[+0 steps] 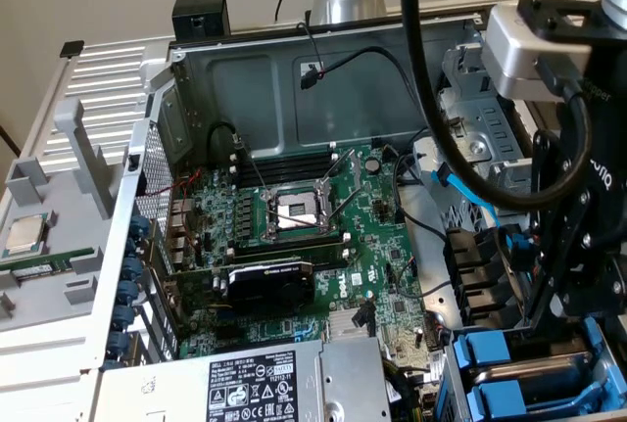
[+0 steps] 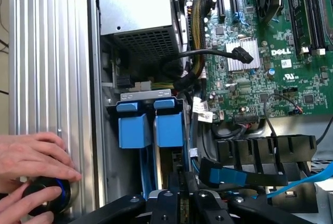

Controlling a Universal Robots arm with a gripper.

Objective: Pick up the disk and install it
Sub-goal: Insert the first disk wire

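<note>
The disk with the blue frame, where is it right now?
The disk sits upright in the drive bay at the exterior view's lower right, beside the motherboard, with the gripper directly over its blue carrier.

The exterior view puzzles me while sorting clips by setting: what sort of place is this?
Likely an electronics workbench or lab: an opened desktop computer case with its green motherboard exposed, blue drive carriers in a bay, and a robot arm beside it.
</note>
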